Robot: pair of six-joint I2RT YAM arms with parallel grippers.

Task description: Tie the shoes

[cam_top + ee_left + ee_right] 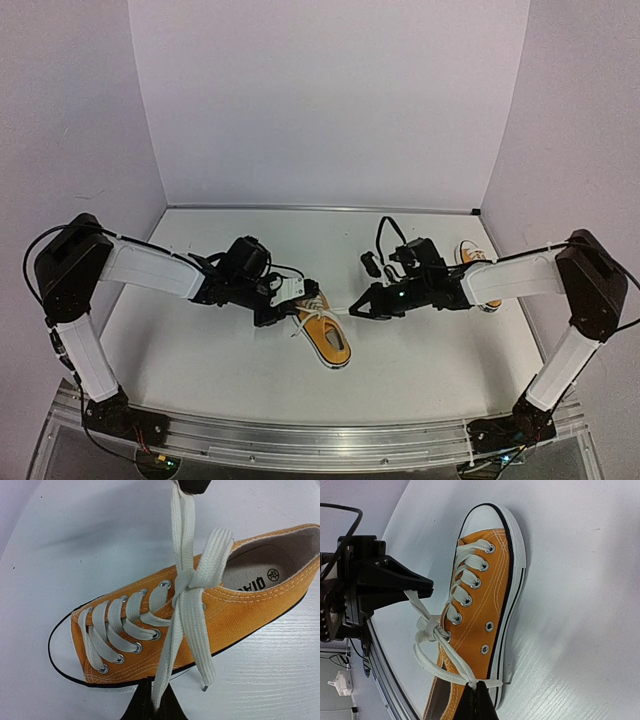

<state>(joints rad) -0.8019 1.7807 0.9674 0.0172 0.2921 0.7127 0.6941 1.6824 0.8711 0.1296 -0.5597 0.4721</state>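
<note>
One orange-yellow shoe (328,337) lies on the table between my grippers, heel toward the near edge. Its white laces are crossed into a knot (187,582) at the top eyelets. My left gripper (154,705) is shut on one lace strand that runs taut from the knot; it sits left of the shoe in the top view (286,304). My right gripper (477,687) is shut on a lace loop by the shoe's heel side; it sits right of the shoe in the top view (358,305). The second shoe (478,264) lies at the back right, partly hidden behind the right arm.
A loose lace end with a metal tip (205,685) hangs down beside the shoe onto the white table (420,360). White walls close in the back and both sides. A metal rail (300,435) runs along the near edge.
</note>
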